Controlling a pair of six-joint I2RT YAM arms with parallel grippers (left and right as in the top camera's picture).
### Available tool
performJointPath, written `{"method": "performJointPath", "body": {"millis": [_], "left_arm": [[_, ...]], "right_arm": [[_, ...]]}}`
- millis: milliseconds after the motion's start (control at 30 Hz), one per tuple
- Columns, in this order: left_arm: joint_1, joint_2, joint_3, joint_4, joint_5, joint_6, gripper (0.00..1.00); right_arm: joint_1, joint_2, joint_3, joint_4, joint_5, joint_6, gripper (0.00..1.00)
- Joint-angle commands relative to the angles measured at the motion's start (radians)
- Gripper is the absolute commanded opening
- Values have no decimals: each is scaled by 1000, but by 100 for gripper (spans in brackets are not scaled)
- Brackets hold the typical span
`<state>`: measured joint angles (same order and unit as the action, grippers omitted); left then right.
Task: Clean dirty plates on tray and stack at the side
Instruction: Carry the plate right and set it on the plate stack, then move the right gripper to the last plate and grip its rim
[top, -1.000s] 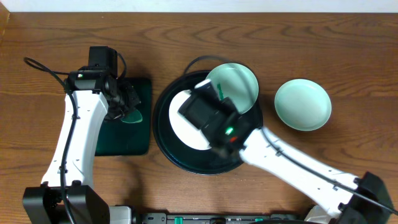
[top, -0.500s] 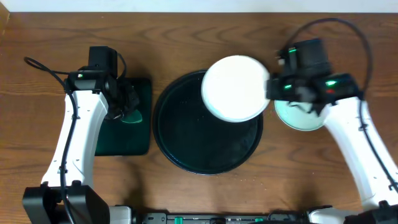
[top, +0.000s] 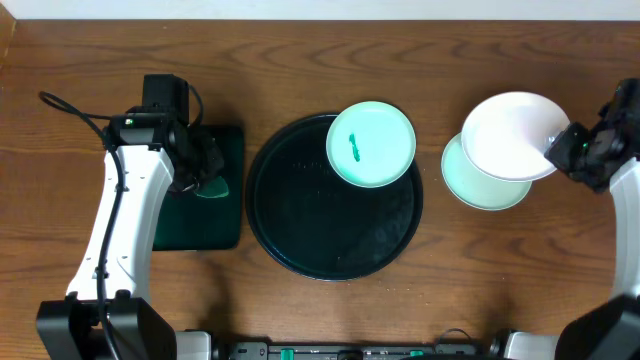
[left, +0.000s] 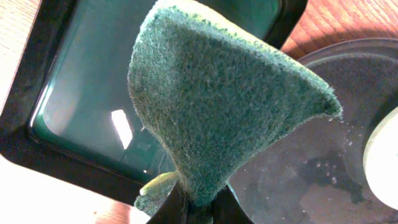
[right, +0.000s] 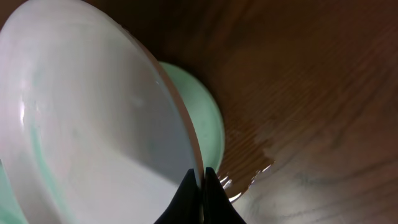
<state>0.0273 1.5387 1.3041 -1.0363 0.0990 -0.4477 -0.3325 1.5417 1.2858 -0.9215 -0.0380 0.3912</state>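
Observation:
The round black tray (top: 300, 220) holds one plate (top: 371, 144) with a green smear near the plate's middle. A second plate (top: 480, 190) lies on the bare wood to the right of the tray. My right gripper (top: 562, 146) is shut on the rim of a third plate (top: 505, 135), holding it tilted just above the plate on the wood; the right wrist view shows the held plate (right: 87, 124) over the lower plate (right: 208, 121). My left gripper (top: 200, 168) is shut on a green sponge (left: 217, 99) above the small green tray (left: 81, 93).
The small rectangular dark-green tray (top: 205, 225) lies left of the black tray. The black tray's floor (left: 323, 168) looks wet. Bare wood tabletop (top: 500, 270) lies in front and to the right.
My right arm lifted a plate off the black tray and carried it right, to above the plate on the wood. The smeared plate stays on the tray. The left arm has not moved.

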Motion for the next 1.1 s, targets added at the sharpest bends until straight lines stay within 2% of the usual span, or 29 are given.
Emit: {"method": "performJointPath", "body": {"millis": [0,233,267,300,433,567,700,800,933,1067], "left_arm": [[4,-3,9,0,-2,9,7],[4,-3,9,2,-2,9,7],[4,-3,9,2,-2,10,7],[4,-3,9,2,-2,10,7],[4,-3,9,2,-2,10,7],[4,-3,9,2,-2,10,7],[4,-3,9,1,-2,37,7],[4,-3,9,1,-2,40,7],[4,-3,9,1,-2,40,7],[4,-3,9,7,-2,40,7]], "right_arm": [[8,67,-53,28,37,22,1],[39,186,-90,73,22,23,1],[45,200,-90,73,22,23,4],[56,216,-90,72,21,23,13],[73,216,-74,63,-10,22,38],[112,211,39,-19,-58,-35,41],[201,211,157,-34,-161,-189,59],[288,212,198,20,-227,-281,60],[402,247,200,136,-240,-386,75],[480,366,272,175,-240,-441,73]]}}
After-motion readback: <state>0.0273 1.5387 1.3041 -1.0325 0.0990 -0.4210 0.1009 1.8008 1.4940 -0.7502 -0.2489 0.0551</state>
